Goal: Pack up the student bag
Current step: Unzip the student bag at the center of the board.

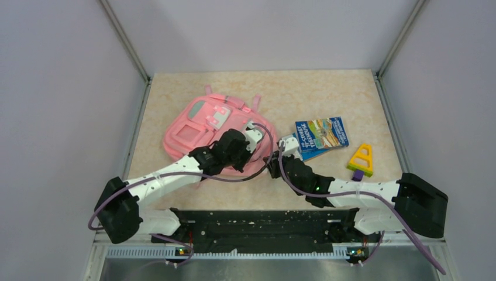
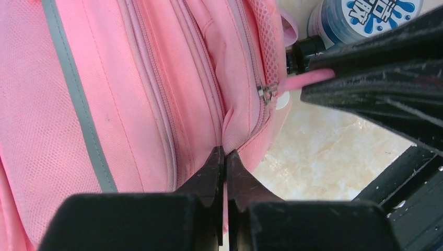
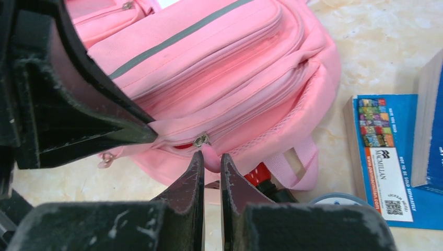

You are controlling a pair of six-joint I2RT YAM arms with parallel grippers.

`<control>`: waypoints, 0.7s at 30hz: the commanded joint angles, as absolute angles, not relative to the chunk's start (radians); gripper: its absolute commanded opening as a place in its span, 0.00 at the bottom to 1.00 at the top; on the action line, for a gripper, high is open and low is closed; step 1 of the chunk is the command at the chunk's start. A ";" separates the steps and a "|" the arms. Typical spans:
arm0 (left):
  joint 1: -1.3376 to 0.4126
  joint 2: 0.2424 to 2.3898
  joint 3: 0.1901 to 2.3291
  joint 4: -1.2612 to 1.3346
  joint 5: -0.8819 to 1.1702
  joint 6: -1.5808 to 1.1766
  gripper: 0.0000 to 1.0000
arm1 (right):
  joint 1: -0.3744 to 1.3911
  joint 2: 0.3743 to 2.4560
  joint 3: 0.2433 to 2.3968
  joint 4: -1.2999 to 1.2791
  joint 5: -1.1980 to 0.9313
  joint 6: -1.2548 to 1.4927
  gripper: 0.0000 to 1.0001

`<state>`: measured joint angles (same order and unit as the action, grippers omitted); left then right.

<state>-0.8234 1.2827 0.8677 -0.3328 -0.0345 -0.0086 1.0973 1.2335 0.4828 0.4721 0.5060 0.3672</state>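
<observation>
The pink student bag lies flat left of centre on the table. My left gripper is at the bag's near right edge. In the left wrist view it is shut on a fold of the bag's pink fabric beside the zip. My right gripper meets the same edge from the right. In the right wrist view it is shut on the pink zip pull tab, just below the metal slider. The tab and slider also show in the left wrist view.
Two blue books lie right of the bag, close to my right wrist. A yellow triangle with a purple piece lies farther right. A blue-and-white round container and a red-and-black object sit by the bag's strap. Walls enclose the table.
</observation>
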 commanded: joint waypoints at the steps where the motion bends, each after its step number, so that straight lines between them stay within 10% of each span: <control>1: -0.821 1.215 0.916 -0.344 -0.098 0.018 0.00 | 1.090 1.223 0.519 0.487 0.677 0.349 0.00; 21: -0.821 0.917 0.840 -0.284 -0.423 0.064 0.00 | 0.976 1.357 0.726 0.423 0.684 0.242 0.00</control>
<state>-0.8322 1.0080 0.8474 -0.3756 -0.2657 0.0338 1.0153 1.3312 0.6704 0.4629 0.6617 0.2939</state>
